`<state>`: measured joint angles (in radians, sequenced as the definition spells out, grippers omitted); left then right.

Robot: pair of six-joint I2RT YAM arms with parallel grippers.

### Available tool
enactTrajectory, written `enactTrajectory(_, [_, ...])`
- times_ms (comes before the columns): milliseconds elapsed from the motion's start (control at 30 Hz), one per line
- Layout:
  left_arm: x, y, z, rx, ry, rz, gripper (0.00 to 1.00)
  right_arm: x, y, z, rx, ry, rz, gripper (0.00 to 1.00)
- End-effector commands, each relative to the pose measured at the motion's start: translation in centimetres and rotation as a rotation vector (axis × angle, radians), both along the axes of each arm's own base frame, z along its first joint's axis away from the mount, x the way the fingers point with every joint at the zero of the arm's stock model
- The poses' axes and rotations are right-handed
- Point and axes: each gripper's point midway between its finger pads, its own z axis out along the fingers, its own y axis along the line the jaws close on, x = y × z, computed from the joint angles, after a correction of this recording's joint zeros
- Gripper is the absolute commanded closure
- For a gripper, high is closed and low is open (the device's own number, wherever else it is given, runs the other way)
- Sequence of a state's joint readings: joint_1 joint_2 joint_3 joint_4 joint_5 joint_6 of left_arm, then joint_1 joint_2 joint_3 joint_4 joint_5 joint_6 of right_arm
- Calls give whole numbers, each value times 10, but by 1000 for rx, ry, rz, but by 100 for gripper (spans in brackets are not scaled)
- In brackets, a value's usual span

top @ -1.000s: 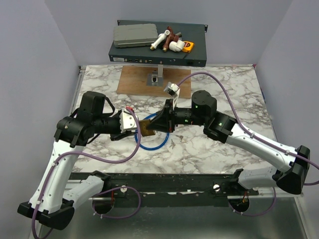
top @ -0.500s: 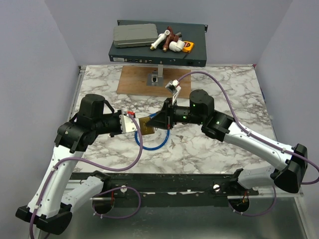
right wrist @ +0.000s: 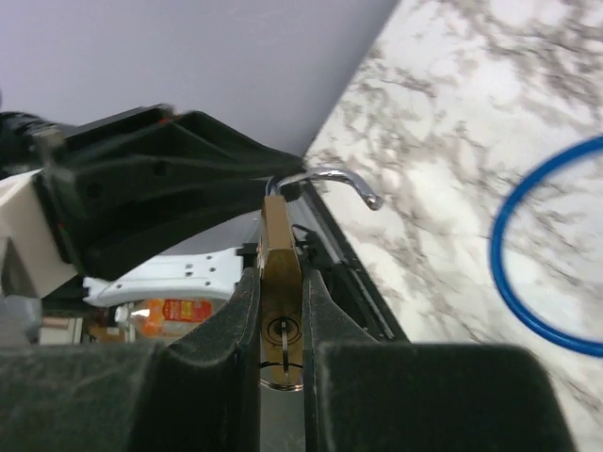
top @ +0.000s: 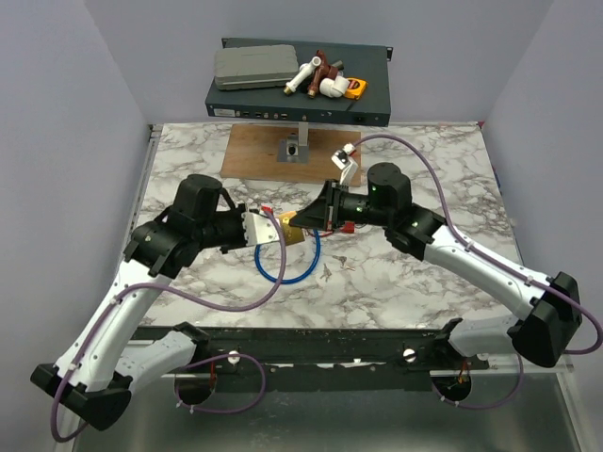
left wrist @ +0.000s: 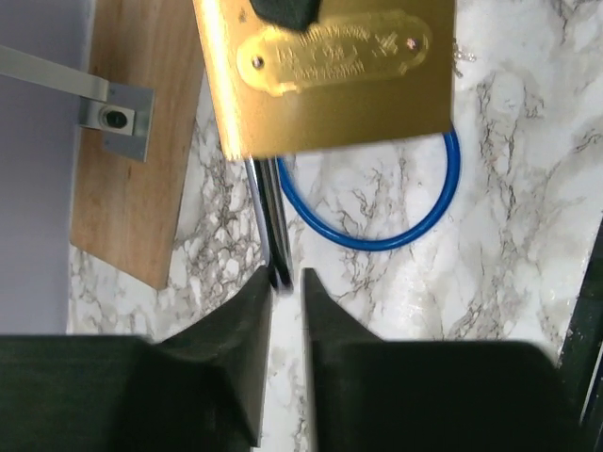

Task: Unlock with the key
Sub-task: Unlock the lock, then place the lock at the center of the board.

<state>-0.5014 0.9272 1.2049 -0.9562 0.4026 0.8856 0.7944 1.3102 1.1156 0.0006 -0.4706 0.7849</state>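
A brass padlock (top: 293, 232) hangs above the marble table between my two grippers. My right gripper (right wrist: 281, 273) is shut on the padlock body (right wrist: 280, 247), one finger on each flat face. The key (right wrist: 283, 347) sits in the keyhole at the body's bottom end, with a thin ring below it. A red bit (top: 350, 226) shows under the right gripper. The silver shackle (right wrist: 325, 177) curves out of the body, its free end clear of it. My left gripper (left wrist: 285, 275) is slightly open at the shackle (left wrist: 268, 217), below the brass body (left wrist: 330, 85).
A blue cable loop (top: 288, 267) lies on the table under the padlock. A wooden board (top: 254, 153) with a metal bracket (top: 292, 149) sits behind. A black rack unit (top: 377, 102) with a grey box and fittings stands at the far edge.
My left gripper is opening at the shackle. Both grippers and the padlock have shifted right and toward the far side, and the right wrist has turned.
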Motion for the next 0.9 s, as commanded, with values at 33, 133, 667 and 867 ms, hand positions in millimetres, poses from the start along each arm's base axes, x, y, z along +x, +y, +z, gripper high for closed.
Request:
enactTrajectory(33, [-6, 5, -27, 28, 200, 110, 50, 64, -34, -13, 32, 91, -242, 99])
enactTrajectory(133, [-2, 0, -25, 13, 240, 141, 34, 69, -42, -22, 21, 115, -257, 99])
enactTrajectory(667, [-2, 5, -18, 0, 415, 261, 2, 140, -182, -89, -134, 196, -673, 99])
enactTrajectory(867, [-2, 11, -29, 10, 498, 310, 1, 169, -249, -112, -312, 104, -923, 99])
